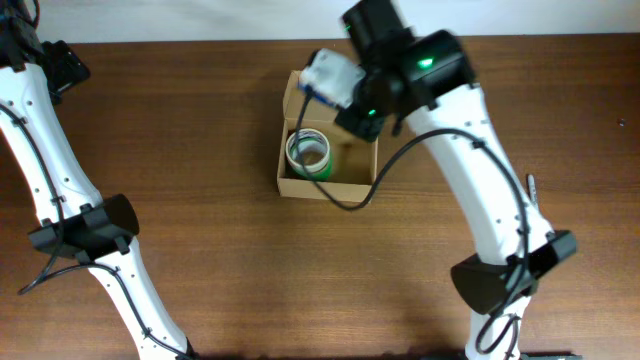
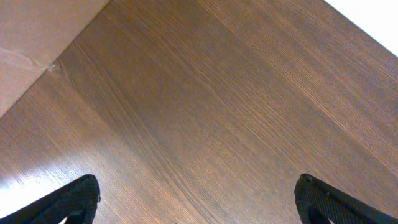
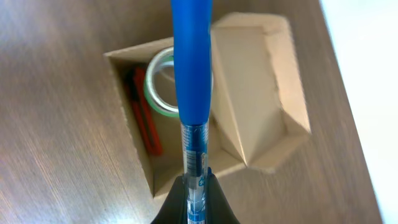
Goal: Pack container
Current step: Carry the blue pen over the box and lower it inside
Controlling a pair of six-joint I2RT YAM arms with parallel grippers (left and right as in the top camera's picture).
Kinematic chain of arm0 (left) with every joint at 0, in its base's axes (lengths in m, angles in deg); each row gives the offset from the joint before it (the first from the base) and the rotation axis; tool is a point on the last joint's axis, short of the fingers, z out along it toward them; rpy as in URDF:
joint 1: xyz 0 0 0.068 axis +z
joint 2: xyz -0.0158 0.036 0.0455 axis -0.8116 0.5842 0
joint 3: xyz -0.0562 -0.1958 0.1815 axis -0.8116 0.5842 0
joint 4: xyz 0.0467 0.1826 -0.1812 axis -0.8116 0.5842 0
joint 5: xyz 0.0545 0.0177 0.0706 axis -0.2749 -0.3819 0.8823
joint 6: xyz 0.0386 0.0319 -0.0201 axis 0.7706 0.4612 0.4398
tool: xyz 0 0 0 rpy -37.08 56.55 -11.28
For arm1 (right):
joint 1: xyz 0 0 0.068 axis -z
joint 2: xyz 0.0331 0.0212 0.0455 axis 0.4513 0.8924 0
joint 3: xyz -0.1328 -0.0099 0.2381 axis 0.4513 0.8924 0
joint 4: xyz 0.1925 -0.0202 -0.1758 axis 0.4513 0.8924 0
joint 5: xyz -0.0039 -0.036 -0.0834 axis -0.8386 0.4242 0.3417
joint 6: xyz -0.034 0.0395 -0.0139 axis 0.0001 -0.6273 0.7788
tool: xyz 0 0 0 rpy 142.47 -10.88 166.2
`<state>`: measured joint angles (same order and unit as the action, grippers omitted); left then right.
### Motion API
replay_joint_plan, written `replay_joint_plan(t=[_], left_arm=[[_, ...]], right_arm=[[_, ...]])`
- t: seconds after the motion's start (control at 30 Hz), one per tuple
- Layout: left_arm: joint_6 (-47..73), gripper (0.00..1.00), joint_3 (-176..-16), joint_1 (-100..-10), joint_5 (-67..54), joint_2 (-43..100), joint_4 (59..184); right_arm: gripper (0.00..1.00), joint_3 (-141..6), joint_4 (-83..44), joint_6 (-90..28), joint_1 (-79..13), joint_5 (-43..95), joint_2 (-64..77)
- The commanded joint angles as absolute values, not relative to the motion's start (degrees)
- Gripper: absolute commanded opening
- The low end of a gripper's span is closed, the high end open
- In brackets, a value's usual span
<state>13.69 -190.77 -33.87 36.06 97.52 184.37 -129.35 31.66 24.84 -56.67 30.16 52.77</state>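
Between my right gripper's (image 3: 196, 200) closed jaws sits a blue pen (image 3: 191, 62), pinched at its clear end and reaching out over the container (image 3: 249, 93). Below, that box stands open on the worktop (image 3: 56, 93), a tape roll (image 3: 151, 93) and a red tool (image 3: 144, 118) inside. Packing the pen looks like the current step; next I should lower it, lay it flat, then release. Farther off, my left gripper (image 2: 196, 199) hangs wide and empty.

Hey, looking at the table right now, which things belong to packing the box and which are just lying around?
Part of the job: box, lid open; blue pen, held above it in the right gripper; tape roll and a red thing, already inside.
Not in play: left gripper, open over the table.
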Motion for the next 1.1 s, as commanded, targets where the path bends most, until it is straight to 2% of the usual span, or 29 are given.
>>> replay_joint_plan(t=[0.0, 0.4, 0.87, 1.07], left_arm=[[14.3, 1.00, -190.5, -33.5, 36.1, 95.8, 184.4], [14.3, 1.00, -190.5, -33.5, 36.1, 95.8, 184.4], [14.3, 1.00, -190.5, -33.5, 36.1, 95.8, 184.4], [14.3, 1.00, -190.5, -33.5, 36.1, 95.8, 184.4]], right_arm=[[0.04, -128.3, 32.1, 31.7, -58.4, 31.7, 56.3], [0.04, -127.9, 36.4, 32.5, -59.3, 32.1, 67.1], [0.04, -113.1, 30.2, 32.5, -59.5, 33.5, 68.0], [0.04, -111.4, 29.3, 32.5, -59.5, 33.5, 68.0]])
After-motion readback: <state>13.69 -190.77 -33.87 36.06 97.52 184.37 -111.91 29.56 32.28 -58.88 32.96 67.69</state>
